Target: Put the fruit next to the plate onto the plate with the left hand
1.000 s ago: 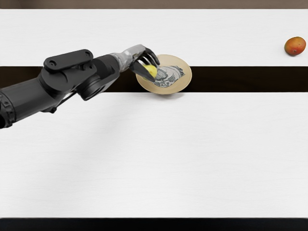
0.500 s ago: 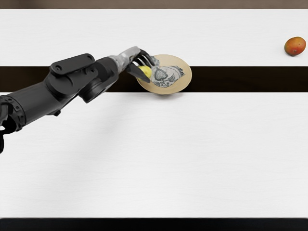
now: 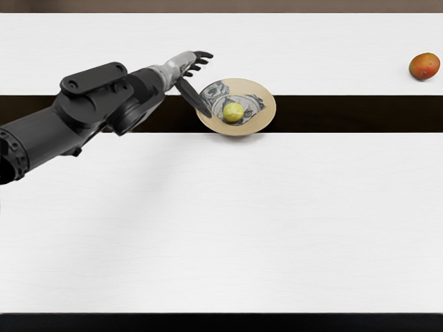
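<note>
From my seat I see the left arm [image 3: 76, 117] come in from the left edge of the head view and reach up and across toward the far part of the white table [image 3: 221, 221]. The left hand [image 3: 185, 68] hangs just beyond the upper left of the plate [image 3: 268, 104]. Its fingers [image 3: 201, 57] are spread and stretched out toward the right, slightly apart from one another, and they hold nothing. The thumb [image 3: 195, 99] sticks out the other way, slanting down toward me, and its dark tip crosses the plate's left rim in the picture; I cannot tell whether it touches the rim or only passes above it.

The yellow-green fruit [image 3: 233, 111] is small and round. It lies on the plate, near the middle, on the grey patterned centre inside the tan rim. It is clear of the hand, with bare plate showing between it and the thumb.

The plate itself sits across a dark band [image 3: 346, 114] that runs from left to right through the white surface, with its near edge overlapping the nearer white strip.

Far off at the right edge, on the farther white strip, lies a red-orange fruit [image 3: 424, 66], well apart from the plate and from the hand.
</note>
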Controlling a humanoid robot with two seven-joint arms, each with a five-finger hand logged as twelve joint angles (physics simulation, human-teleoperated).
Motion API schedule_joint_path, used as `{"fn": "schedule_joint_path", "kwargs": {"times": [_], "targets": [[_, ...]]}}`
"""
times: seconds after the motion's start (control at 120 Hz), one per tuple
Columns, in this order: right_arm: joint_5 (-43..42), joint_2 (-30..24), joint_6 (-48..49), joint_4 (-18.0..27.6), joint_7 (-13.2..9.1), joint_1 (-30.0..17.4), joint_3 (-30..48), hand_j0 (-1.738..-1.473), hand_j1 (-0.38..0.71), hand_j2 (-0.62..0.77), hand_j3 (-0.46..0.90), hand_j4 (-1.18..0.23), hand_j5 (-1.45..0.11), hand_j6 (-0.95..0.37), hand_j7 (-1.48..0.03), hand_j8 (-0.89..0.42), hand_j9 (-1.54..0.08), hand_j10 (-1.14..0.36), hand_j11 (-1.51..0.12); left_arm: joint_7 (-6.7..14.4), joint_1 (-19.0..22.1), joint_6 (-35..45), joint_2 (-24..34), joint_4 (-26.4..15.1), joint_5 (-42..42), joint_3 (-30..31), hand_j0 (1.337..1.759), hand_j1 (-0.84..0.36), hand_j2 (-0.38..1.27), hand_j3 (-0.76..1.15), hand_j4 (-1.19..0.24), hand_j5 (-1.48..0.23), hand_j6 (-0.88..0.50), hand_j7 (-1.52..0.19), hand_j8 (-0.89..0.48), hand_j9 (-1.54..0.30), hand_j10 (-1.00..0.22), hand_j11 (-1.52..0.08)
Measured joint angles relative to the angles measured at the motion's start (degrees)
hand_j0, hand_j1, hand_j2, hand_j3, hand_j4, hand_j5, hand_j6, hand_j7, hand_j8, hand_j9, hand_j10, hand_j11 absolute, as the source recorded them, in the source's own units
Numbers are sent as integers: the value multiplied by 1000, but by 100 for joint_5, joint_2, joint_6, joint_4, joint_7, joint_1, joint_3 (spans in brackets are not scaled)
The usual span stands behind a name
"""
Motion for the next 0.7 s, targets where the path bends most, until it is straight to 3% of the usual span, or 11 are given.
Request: {"fn": "schedule_joint_path", "kwargs": {"times": [0.058,0.167,0.358,0.467,0.583,0.7], "targets": [[-1,0,0,-2,0,0,0,-1658,-329,-4,0,-16,-22,-16,-22,-16,-22,-17,-22,5,-35,-61,317,-141,-120,-127,1658,246,29,0,-94,-124,-88,-124,-81,-123,-91,-123],[0,0,0,-1,0,0,0,-1658,-329,-4,0,-16,-22,-16,-22,-16,-22,-17,-22,11,-30,-634,1215,-792,-426,-442,1658,284,18,0,-59,-77,-55,-77,-51,-77,-57,-77],[0,0,0,-1,0,0,0,-1658,-329,-3,0,-17,-22,-16,-22,-16,-22,-17,-22,6,262,-1169,3303,-2531,-1552,-697,1658,318,8,0,-27,-37,-25,-37,-23,-36,-26,-37],[-2,0,0,0,0,0,0,-1658,-329,-3,0,-17,-22,-16,-22,-16,-22,-16,-22,9,547,-1643,4317,-3307,-2237,-730,1658,327,6,0,-18,-26,-17,-26,-16,-26,-18,-26],[-1,0,0,-3,0,0,0,-1658,-329,-3,0,-16,-22,-16,-22,-16,-22,-16,-22,28,811,-2433,4977,-3717,-2726,-740,1658,332,5,0,-13,-19,-12,-19,-11,-19,-13,-19],[0,0,0,-2,0,0,0,-1658,-329,-3,0,-16,-22,-16,-22,-16,-22,-16,-22,35,895,-2785,5171,-3961,-2888,-744,1658,336,4,0,-10,-15,-9,-16,-9,-16,-10,-16]]}}
